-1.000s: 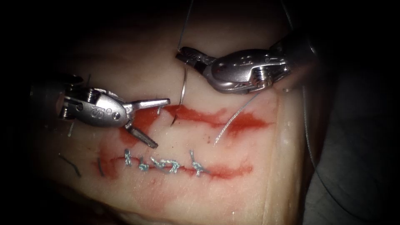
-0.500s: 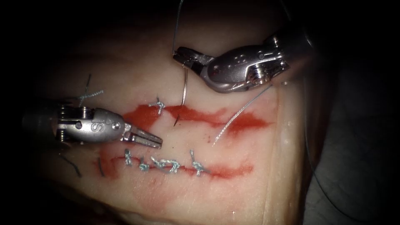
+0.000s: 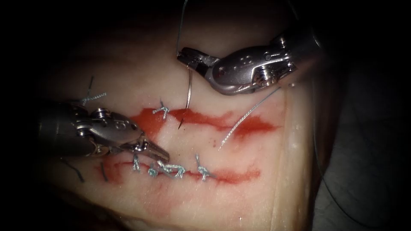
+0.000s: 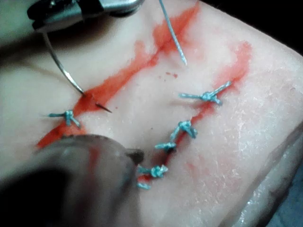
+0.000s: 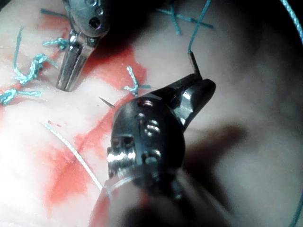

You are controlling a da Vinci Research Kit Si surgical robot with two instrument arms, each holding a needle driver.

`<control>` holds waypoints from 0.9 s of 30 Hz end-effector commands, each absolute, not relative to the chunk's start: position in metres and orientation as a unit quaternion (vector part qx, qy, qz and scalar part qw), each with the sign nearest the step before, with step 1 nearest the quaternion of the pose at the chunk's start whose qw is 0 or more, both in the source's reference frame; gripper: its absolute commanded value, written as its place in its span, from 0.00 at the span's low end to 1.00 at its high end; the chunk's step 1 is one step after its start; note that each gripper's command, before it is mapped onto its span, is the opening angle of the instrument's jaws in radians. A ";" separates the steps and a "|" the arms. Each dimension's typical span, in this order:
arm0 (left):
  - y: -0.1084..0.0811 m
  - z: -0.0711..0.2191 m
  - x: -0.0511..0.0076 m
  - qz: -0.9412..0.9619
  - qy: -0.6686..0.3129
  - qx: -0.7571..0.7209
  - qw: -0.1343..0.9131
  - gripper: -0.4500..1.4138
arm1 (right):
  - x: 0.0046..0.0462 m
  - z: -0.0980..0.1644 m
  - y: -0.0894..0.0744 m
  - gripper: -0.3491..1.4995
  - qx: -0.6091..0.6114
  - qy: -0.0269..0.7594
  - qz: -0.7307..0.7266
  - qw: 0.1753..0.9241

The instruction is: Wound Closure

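The tissue (image 3: 257, 188) carries two red cuts lying across the endoscope view. My right tool (image 3: 184, 56) is shut on the curved needle (image 3: 189, 87) near its tail end. The needle arcs down into the upper cut, and its dark tip (image 3: 181, 124) pokes out of the tissue just below. Thread (image 3: 180, 25) runs up from the tail. My left tool (image 3: 164, 154) is shut and holds nothing, its tips just above the row of knots (image 3: 171, 169) on the lower cut. The needle (image 4: 59, 66) and tip (image 4: 104, 108) show in the left wrist view, the left tool's jaws (image 5: 67, 78) in the right wrist view.
One knotted stitch (image 3: 162, 111) sits on the upper cut, left of the needle. A loose piece of thread (image 3: 239, 124) lies across that cut's right part. Cut thread ends (image 3: 92, 97) lie at the far left. Red fluid (image 3: 252, 126) stains both cuts.
The left tool's jaws have shut, and it has dropped from the upper cut down to the lower stitched cut. The right tool, still holding the needle, has shifted slightly up and left.
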State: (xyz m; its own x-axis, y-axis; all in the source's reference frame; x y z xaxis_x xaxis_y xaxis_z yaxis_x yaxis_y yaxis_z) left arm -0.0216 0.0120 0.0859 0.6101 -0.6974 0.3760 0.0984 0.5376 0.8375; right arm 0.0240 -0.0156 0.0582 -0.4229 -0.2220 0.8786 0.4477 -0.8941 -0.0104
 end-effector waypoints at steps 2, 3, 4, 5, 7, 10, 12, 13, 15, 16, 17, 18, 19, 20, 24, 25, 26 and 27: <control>0.012 0.087 -0.0223 -0.249 -0.361 0.407 0.801 0.00 | 0.0250 0.058 -0.015 0.00 -0.501 -0.111 -0.833 0.205; 0.012 0.087 -0.0223 -0.249 -0.360 0.406 0.802 0.00 | 0.0249 0.058 -0.015 0.00 -0.501 -0.111 -0.833 0.206; 0.012 0.087 -0.0224 -0.254 -0.358 0.407 0.801 0.00 | 0.0249 0.058 -0.015 0.00 -0.502 -0.109 -0.833 0.208; 0.012 0.087 -0.0225 -0.254 -0.358 0.407 0.801 0.00 | 0.0249 0.058 -0.015 0.00 -0.502 -0.108 -0.832 0.210; 0.012 0.087 -0.0225 -0.257 -0.357 0.405 0.801 0.00 | 0.0249 0.058 -0.015 0.00 -0.504 -0.101 -0.829 0.219; 0.012 0.087 -0.0225 -0.262 -0.356 0.402 0.802 0.00 | 0.0250 0.058 -0.016 0.00 -0.512 -0.084 -0.821 0.238; 0.012 0.087 -0.0225 -0.262 -0.357 0.401 0.802 0.00 | 0.0250 0.058 -0.016 0.00 -0.512 -0.075 -0.819 0.249; 0.012 0.087 -0.0225 -0.262 -0.357 0.401 0.802 0.00 | 0.0250 0.058 -0.016 0.00 -0.511 -0.070 -0.819 0.252; 0.012 0.087 -0.0224 -0.263 -0.357 0.399 0.803 0.00 | 0.0250 0.058 -0.016 0.00 -0.509 -0.059 -0.818 0.262; 0.012 0.087 -0.0224 -0.264 -0.358 0.397 0.803 0.00 | 0.0250 0.058 -0.016 0.00 -0.508 -0.054 -0.817 0.269; 0.012 0.087 -0.0224 -0.264 -0.358 0.397 0.803 0.00 | 0.0250 0.059 -0.016 0.00 -0.506 -0.048 -0.816 0.275; 0.012 0.087 -0.0224 -0.264 -0.358 0.398 0.803 0.00 | 0.0249 0.059 -0.016 0.00 -0.506 -0.040 -0.814 0.283; 0.012 0.087 -0.0224 -0.264 -0.358 0.398 0.802 0.00 | 0.0249 0.059 -0.016 0.00 -0.506 -0.033 -0.811 0.291; 0.012 0.087 -0.0224 -0.264 -0.358 0.398 0.802 0.00 | 0.0249 0.059 -0.016 0.00 -0.506 -0.028 -0.809 0.298; 0.012 0.087 -0.0222 -0.266 -0.359 0.397 0.802 0.00 | 0.0246 0.059 -0.016 0.00 -0.502 -0.007 -0.803 0.321; 0.012 0.087 -0.0222 -0.267 -0.360 0.396 0.801 0.00 | 0.0245 0.059 -0.016 0.00 -0.499 -0.001 -0.803 0.327; 0.012 0.087 -0.0221 -0.269 -0.361 0.394 0.801 0.00 | 0.0244 0.059 -0.016 0.00 -0.494 0.009 -0.801 0.337; 0.012 0.087 -0.0221 -0.272 -0.360 0.394 0.800 0.14 | 0.0243 0.059 -0.016 0.00 -0.492 0.015 -0.800 0.344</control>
State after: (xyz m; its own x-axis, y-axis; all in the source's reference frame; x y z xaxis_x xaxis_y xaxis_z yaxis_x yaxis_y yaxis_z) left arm -0.0215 0.0123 0.0863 0.5957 -0.7089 0.3776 0.1417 0.5555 0.8193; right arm 0.0234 -0.0159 0.0589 -0.2797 -0.5749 0.7689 0.5383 -0.7571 -0.3702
